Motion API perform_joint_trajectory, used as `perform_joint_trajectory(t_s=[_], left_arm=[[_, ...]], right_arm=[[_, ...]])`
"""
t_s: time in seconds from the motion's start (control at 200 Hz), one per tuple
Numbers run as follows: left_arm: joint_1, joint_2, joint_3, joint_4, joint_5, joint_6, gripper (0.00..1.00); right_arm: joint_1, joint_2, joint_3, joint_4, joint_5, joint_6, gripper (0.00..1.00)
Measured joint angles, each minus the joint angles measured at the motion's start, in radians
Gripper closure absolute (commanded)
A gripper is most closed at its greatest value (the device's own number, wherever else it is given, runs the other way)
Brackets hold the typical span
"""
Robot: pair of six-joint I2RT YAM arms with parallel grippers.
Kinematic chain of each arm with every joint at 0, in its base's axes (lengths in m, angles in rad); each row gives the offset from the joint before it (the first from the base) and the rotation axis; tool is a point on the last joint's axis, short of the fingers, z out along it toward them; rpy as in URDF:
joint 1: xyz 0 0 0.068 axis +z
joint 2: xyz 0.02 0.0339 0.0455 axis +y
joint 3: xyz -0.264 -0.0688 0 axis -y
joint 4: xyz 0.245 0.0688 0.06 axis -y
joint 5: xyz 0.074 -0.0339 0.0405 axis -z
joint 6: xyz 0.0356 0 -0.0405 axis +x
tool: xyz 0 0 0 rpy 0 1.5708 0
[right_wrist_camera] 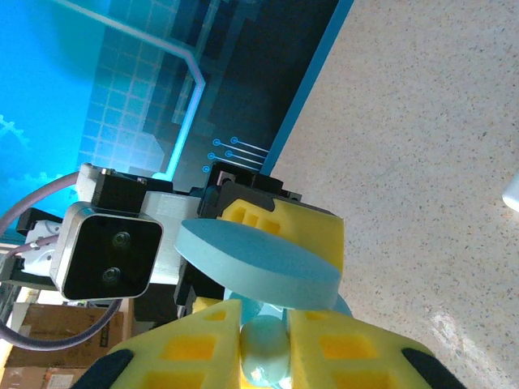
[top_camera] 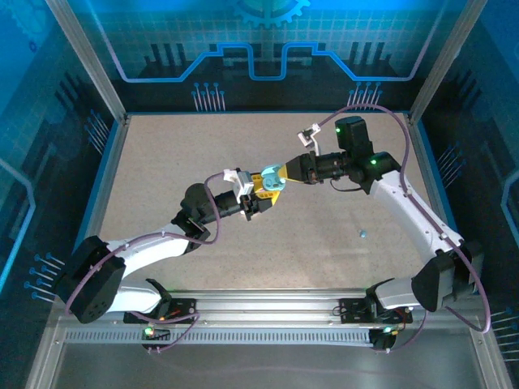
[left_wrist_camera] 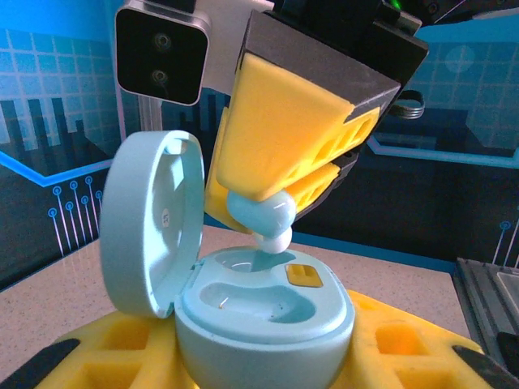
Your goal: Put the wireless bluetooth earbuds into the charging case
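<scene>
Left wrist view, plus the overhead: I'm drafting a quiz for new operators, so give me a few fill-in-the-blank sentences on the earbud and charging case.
1. The teal charging case has its lid standing ____.
2. The right gripper pinches a teal earbud just ____ the case.
3. The left gripper holds the case, whose two wells are both ____.
4. A loose earbud lies on the table, to the ____ of the case in the overhead view.

Missing words: open; above; empty; right.
</scene>
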Motion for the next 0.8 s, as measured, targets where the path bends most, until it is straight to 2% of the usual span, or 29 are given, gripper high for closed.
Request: perform_joint_trajectory(t_s=[0.265, 0.8], left_arm=[[0.0, 0.0, 0.003, -0.005, 0.0, 0.0, 0.68], [-0.004, 0.0, 0.003, -0.011, 0.0, 0.0, 0.68]], right_arm=[[0.014, 0.0, 0.002, -0.025, 0.029, -0.03, 0.77], [0.021, 0.0, 0.057, -0.145, 0.114, -0.106, 0.6]])
